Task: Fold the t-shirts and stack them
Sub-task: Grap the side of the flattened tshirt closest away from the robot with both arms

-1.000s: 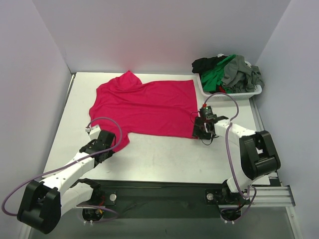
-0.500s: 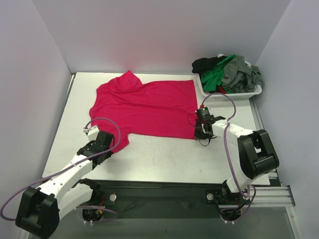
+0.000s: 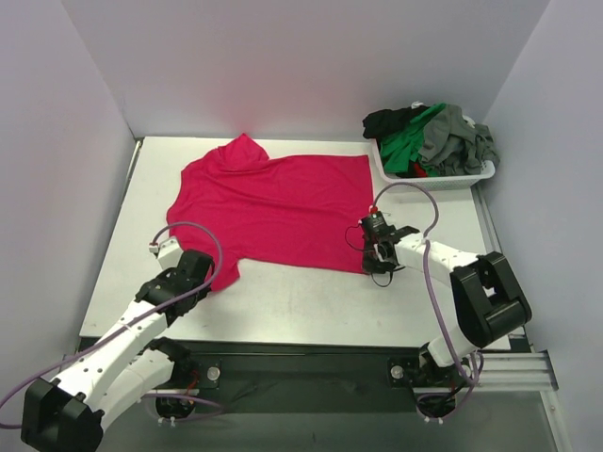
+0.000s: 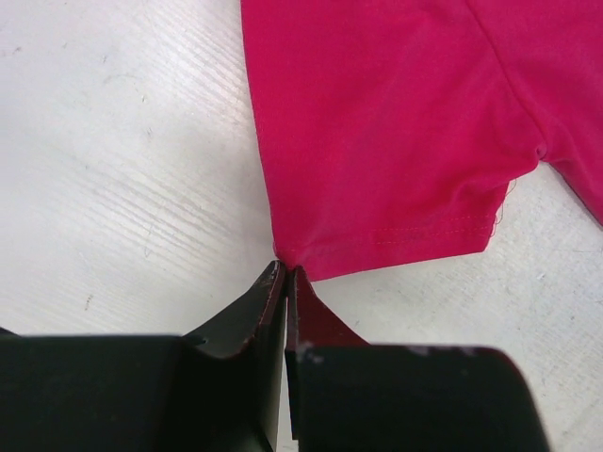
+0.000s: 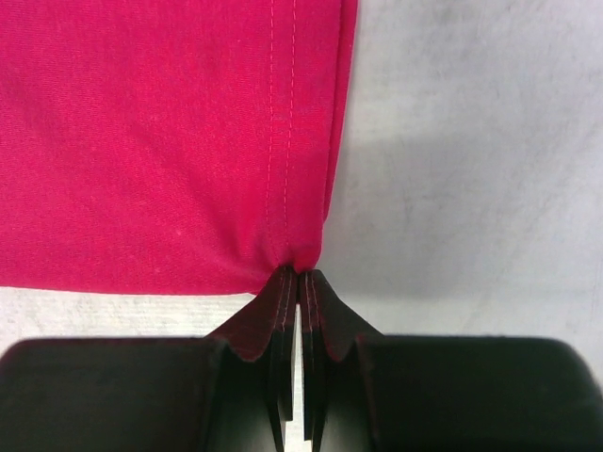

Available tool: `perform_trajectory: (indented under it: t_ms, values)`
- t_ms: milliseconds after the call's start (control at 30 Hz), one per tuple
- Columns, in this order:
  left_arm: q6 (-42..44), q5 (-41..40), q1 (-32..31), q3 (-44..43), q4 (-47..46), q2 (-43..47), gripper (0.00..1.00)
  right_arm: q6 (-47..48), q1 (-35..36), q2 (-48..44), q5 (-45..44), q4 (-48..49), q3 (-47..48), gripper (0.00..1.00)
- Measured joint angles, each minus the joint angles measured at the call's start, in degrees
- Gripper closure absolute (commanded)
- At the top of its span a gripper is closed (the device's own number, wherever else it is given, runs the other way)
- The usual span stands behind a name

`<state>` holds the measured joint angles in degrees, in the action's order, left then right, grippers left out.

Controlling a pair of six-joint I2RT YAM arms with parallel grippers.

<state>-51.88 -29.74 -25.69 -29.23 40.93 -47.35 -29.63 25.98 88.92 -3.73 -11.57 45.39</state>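
Crimson t-shirt (image 3: 278, 207) spread flat mid-desk (image 3: 311, 301), long axis running left to right: hem end toward right arm, sleeves toward left arm. Bulk of cloth lies beyond both pincers, toward back wall. Left pincer (image 4: 285, 275) clamped on near sleeve's corner; right pincer (image 5: 300, 275) clamped on near hem corner, cloth puckered at tips. Each arm nearest own corner. Likely next: lift near edge, carry it away across shirt. Other t-shirts (image 3: 429, 137), green, grey, black, heaped in white basket (image 3: 471, 176), far right corner.

I get the top view looking down from behind over the whole table (image 3: 301, 301); both wrist views sit close — each on a crimson-red t-shirt (image 3: 283, 202) corner.
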Motion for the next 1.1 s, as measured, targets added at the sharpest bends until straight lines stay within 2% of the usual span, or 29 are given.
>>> perform_trajectory:
  t_ms: [133,433,633,733,833,1100]
  values:
    - [-2.4,-1.5,-2.5,-1.0,3.4,0.1,1.0,-0.4,0.3,-1.4,0.0,-1.2,-1.2,1.0]
    - [-12.0,-7.5,-12.6,-5.1,14.7,1.5,1.0,-0.8,1.1,-5.6,0.0,-4.1,-4.5,1.0]
    - [-15.6,-9.2,-15.8,-5.7,18.8,1.5,1.0,-0.8,1.5,-8.1,0.0,-6.4,-6.0,1.0]
    - [-12.0,-9.1,-16.2,-5.7,17.0,1.0,1.0,-0.8,1.6,-9.5,0.0,-7.4,-6.1,1.0]
    - [-5.5,-7.7,-16.2,-5.7,10.8,0.3,1.0,-0.6,1.5,-9.4,0.0,-8.1,-5.6,1.0]
    - [8.0,-6.6,-15.8,-7.6,-2.4,-5.6,1.0,0.6,0.3,-5.4,0.1,-10.2,1.4,1.0]
